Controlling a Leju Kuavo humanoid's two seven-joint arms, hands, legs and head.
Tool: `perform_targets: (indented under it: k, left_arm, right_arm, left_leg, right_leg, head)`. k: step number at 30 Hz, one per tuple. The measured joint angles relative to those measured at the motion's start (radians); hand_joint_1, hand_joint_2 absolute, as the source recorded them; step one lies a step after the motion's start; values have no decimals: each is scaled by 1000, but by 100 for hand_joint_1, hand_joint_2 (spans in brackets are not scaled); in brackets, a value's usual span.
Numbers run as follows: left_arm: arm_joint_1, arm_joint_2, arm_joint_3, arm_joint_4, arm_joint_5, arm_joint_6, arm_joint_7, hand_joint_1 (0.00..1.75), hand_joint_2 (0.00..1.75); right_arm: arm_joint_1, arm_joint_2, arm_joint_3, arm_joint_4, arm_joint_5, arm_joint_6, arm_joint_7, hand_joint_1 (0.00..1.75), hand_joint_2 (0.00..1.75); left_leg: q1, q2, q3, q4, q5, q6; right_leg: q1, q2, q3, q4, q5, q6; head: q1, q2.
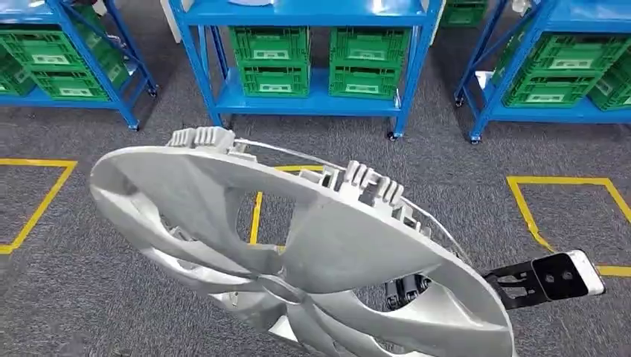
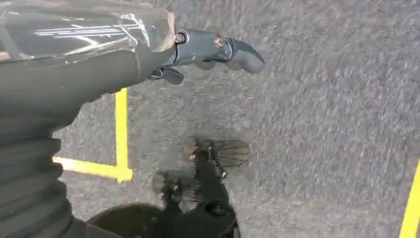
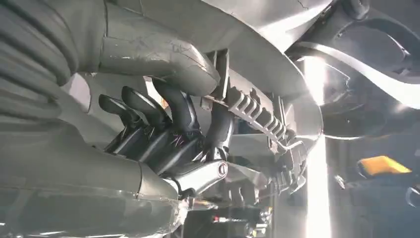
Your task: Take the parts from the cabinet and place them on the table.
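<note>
A large silver wheel cover (image 1: 335, 245) hangs tilted in front of me over the grey carpet, with clips along its rim. The dark fingers of my right hand (image 1: 405, 290) show through one of its openings at the lower right. In the right wrist view my right hand (image 3: 163, 129) grips the wheel cover (image 3: 257, 49), fingers hooked over the ribbed rim and thumb pressed on the other side. My left hand (image 2: 198, 54) hangs over the floor and holds nothing, its thumb sticking out.
Blue shelf racks (image 1: 312, 100) with green crates (image 1: 271, 59) stand across the far side. More racks stand at the far left (image 1: 67, 74) and far right (image 1: 565, 74). Yellow tape lines (image 1: 558, 182) mark boxes on the carpet.
</note>
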Motion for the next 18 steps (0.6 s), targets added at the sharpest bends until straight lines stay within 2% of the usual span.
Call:
perform_targets:
  k: [1, 2, 3, 4, 5, 6, 7, 8, 9, 10, 11, 12, 13, 14, 15, 16, 17, 18]
  left_arm:
    - [2, -1, 0, 0, -1, -2, 0, 0, 175]
    - [3, -1, 1, 0, -2, -2, -1, 0, 175]
    - [3, -1, 2, 0, -2, -2, -2, 0, 175]
    - [3, -1, 4, 0, -2, -5, -3, 0, 175]
    - [3, -1, 6, 0, -2, -9, -5, 0, 175]
    - [3, -1, 8, 0, -2, -15, -7, 0, 175]
    - [3, -2, 10, 0, -3, -18, -9, 0, 175]
    - [3, -2, 11, -2, -3, -19, -10, 0, 175]
    - [3, 1, 11, -7, -3, -20, -11, 0, 175]
    - [3, 0, 12, -12, -3, -21, -12, 0, 175]
    - [2, 0, 12, -12, -4, -25, -13, 0, 175]
    - [2, 0, 15, -12, -4, -25, -15, 0, 175]
    - [3, -1, 16, -13, -5, -25, -15, 0, 175]
    - [5, -2, 16, -12, -5, -25, -14, 0, 175]
    - [4, -2, 16, -13, -5, -26, -14, 0, 175]
    - [4, -2, 17, -13, -5, -28, -15, 0, 175]
    - [5, -3, 18, -13, -8, -30, -16, 0, 175]
    - [5, -4, 20, -13, -10, -34, -18, 0, 175]
  right_arm:
    - [0, 1, 0, 0, 0, 0, 0, 173, 175]
    - [0, 2, 0, 0, 0, 0, 0, 173, 175]
    - [0, 2, 0, 0, 0, 0, 0, 173, 175]
    - [0, 2, 0, 0, 0, 0, 0, 173, 175]
    - [0, 2, 1, 0, -1, -3, 2, 173, 175]
    - [0, 2, 2, 0, -3, -5, 4, 173, 175]
    - [1, 2, 4, 0, -4, -6, 5, 173, 175]
    - [1, 2, 5, 0, -4, -7, 5, 173, 175]
    - [1, 2, 6, -2, -4, -7, 6, 173, 175]
    - [0, 2, 6, -5, -4, -7, 6, 173, 175]
    - [1, 3, 6, -6, -5, -7, 6, 173, 175]
    - [0, 3, 8, -6, -4, -7, 7, 173, 175]
    - [1, 4, 8, -6, -5, -7, 7, 173, 175]
    - [1, 3, 9, -6, -5, -8, 7, 173, 175]
    - [2, 2, 9, -6, -6, -8, 7, 173, 175]
    - [0, 2, 10, -6, -7, -8, 6, 173, 175]
    - [1, 2, 11, -6, -8, -8, 5, 173, 175]
    - [1, 1, 11, -6, -9, -7, 5, 173, 175]
  left_leg:
    - [2, 0, -13, 65, -72, -7]
    - [5, 0, -26, 141, -129, -11]
    - [7, 0, -38, 219, -166, -15]
    - [8, 0, -39, 273, -169, -15]
    - [8, 0, -26, 290, -145, -14]
    - [8, 0, 7, 265, -107, -11]
    - [7, -1, 65, 199, -74, -3]
    - [5, -4, 131, 114, -69, 7]
    - [-1, -8, 207, 14, -106, 23]
    - [-4, -6, 254, -71, -134, 29]
    - [-10, -6, 247, -66, -129, 23]
    - [-15, -6, 236, -68, -120, 32]
    - [-20, -5, 232, -74, -109, 36]
    - [-5, 0, 223, -90, -87, 44]
    - [-9, 3, 207, -90, -71, 51]
    - [-10, 4, 188, -89, -56, 58]
    - [-10, 5, 170, -89, -42, 57]
    - [-11, 6, 158, -88, -28, 57]
  right_leg:
    - [1, 0, -12, 0, 13, -4]
    - [2, 0, -25, 1, 25, -5]
    - [5, -1, -36, 2, 39, -5]
    - [6, -1, -53, 6, 50, -4]
    - [8, -1, -71, 11, 60, -3]
    - [10, 0, -90, 17, 69, -1]
    - [13, 0, -108, 22, 80, -1]
    - [16, 2, -120, 22, 92, 0]
    - [15, 3, -125, 23, 102, 2]
    - [20, 1, -129, 23, 111, 11]
    - [15, -2, -130, 17, 123, 18]
    - [9, -3, -131, 15, 132, 24]
    - [9, -3, -134, 14, 141, 30]
    - [9, -3, -144, 19, 138, 31]
    - [9, 1, -161, 41, 97, 25]
    - [6, 1, -181, 97, 33, 15]
    - [4, 1, -196, 166, -22, 10]
    - [3, 1, -210, 241, -63, 11]
  head:
    - [-2, 0]
    - [-2, 0]
    - [-3, 0]
    - [-2, 0]
    - [-2, 0]
    - [-2, 0]
    - [-2, 0]
    - [-3, 0]
    - [-1, 0]
    - [-1, 0]
    - [-1, 0]
    - [-2, 0]
    - [-3, 0]
    - [-1, 0]
    - [-1, 0]
    - [5, 0]
    - [6, 0]
    - [5, 0]
